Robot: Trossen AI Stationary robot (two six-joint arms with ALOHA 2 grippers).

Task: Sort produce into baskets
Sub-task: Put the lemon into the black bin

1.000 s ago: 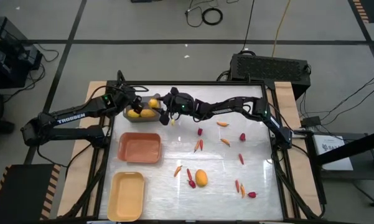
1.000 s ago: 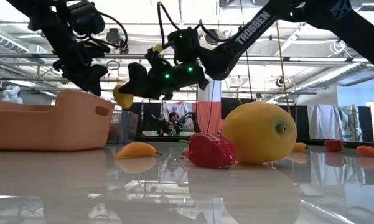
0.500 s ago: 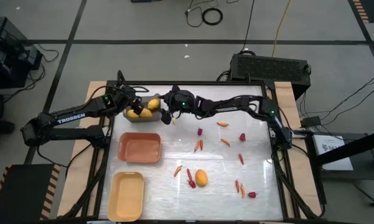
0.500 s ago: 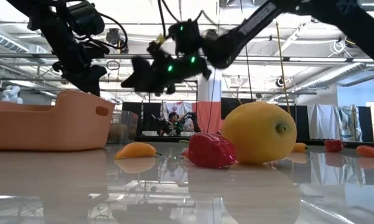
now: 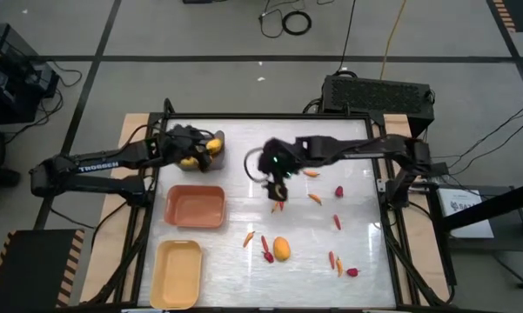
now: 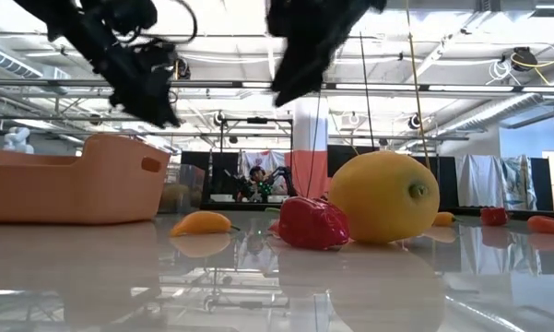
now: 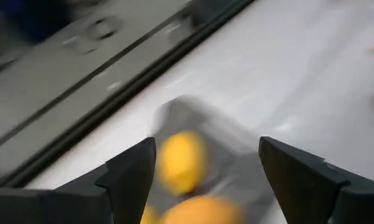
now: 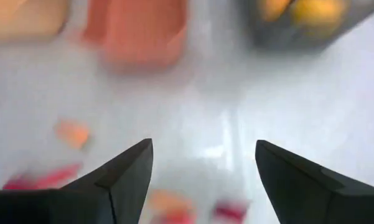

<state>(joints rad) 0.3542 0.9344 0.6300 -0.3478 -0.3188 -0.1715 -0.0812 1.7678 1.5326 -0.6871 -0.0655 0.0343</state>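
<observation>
The grey basket (image 5: 221, 156) at the table's far left holds yellow lemons (image 5: 191, 161), which the left wrist view also shows as lemons (image 7: 180, 160) in the grey basket (image 7: 236, 155). My left gripper (image 5: 197, 144) hangs open just above it, empty. My right gripper (image 5: 276, 181) hangs open and empty over the table's middle, above a red strawberry and a carrot (image 5: 277, 205). One lemon (image 5: 281, 249) lies on the table nearer the front. The orange basket (image 5: 194, 206) and the pale yellow basket (image 5: 177, 274) stand along the left side.
Carrots (image 5: 311, 173) and strawberries (image 5: 338, 191) lie scattered over the table's right half, more near the front (image 5: 338, 263). In the low view the lemon (image 6: 384, 196), a strawberry (image 6: 312, 222) and a small orange piece (image 6: 201, 222) lie close, the orange basket (image 6: 74, 180) at left.
My right gripper has left the grey basket, risen, moved toward the table's middle and tipped downward, still open. A lemon that showed at its fingers a second ago is no longer there. My left gripper has swung a little toward the right over the grey basket.
</observation>
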